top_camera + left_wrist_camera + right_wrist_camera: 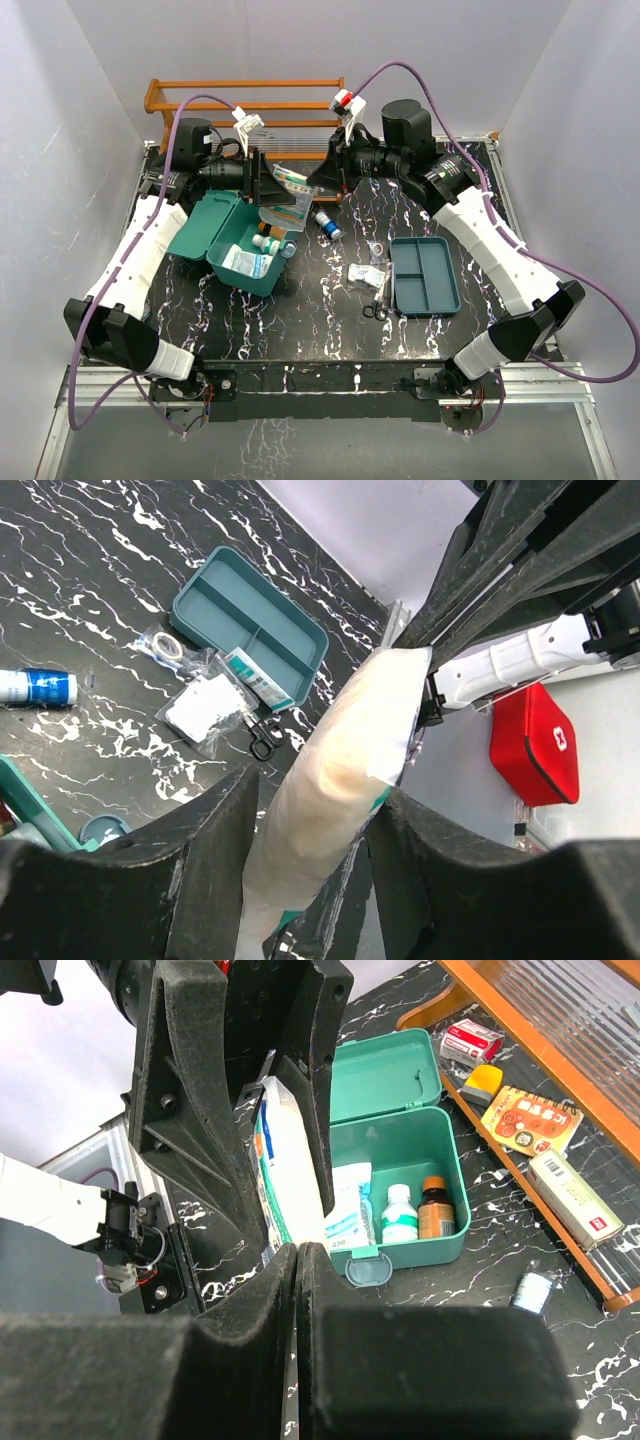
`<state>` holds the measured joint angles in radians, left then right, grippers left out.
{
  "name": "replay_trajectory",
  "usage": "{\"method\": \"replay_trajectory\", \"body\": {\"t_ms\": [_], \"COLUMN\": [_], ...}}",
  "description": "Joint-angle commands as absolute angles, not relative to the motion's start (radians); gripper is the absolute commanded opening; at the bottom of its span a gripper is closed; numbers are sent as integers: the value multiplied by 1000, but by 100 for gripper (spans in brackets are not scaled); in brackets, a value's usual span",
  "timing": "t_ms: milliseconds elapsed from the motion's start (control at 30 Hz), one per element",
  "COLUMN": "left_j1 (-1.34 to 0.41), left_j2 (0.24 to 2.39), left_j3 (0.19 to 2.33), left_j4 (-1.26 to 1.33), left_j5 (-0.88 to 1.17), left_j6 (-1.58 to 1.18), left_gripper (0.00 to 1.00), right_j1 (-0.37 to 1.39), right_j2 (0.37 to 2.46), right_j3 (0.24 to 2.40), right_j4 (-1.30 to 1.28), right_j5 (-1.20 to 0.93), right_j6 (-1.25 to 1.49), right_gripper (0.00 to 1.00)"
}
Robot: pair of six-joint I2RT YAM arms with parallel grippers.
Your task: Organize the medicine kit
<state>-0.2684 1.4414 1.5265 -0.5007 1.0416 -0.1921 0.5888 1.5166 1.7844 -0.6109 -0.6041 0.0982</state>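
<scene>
The medicine kit (212,236) stands open on the left of the table, with its lid (386,1068) back. Inside it are a white bottle (400,1214), a brown bottle (437,1210) and a white-blue packet (349,1212). Its darker insert tray (425,276) (250,620) lies apart at the right. A long white packet (289,188) (340,770) (285,1165) hangs above the kit. My left gripper (267,184) (318,790) is shut on its middle. The right gripper (322,180) (298,1250) is shut on its thin end.
An orange wooden rack (250,100) (560,1020) with small boxes under it stands at the back. A blue-capped bottle (328,225) (35,687), plastic bags (366,272) (205,705) and scissors (375,309) (263,738) lie mid-table. A red pouch (535,745) sits off the table.
</scene>
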Motion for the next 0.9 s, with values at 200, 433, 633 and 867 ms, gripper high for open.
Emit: {"method": "replay_trajectory", "body": {"t_ms": [200, 433, 633, 867], "left_j1": [-253, -243, -243, -242], "left_j2": [1344, 1332, 1337, 1357], "left_j3": [1527, 1530, 1519, 1490], "left_j4": [-457, -504, -532, -618], "left_j5": [1040, 1007, 942, 636], "left_j6": [-226, -173, -136, -132], "left_gripper": [45, 30, 19, 21], "right_j1": [590, 590, 590, 590], "right_j2": [1493, 1484, 1475, 1430], "right_j3": [1787, 1762, 1735, 1614], "right_j4": [-548, -547, -566, -549], "right_j5": [-630, -592, -484, -340], "right_j6": [87, 89, 125, 144], "right_gripper": [0, 0, 23, 63]}}
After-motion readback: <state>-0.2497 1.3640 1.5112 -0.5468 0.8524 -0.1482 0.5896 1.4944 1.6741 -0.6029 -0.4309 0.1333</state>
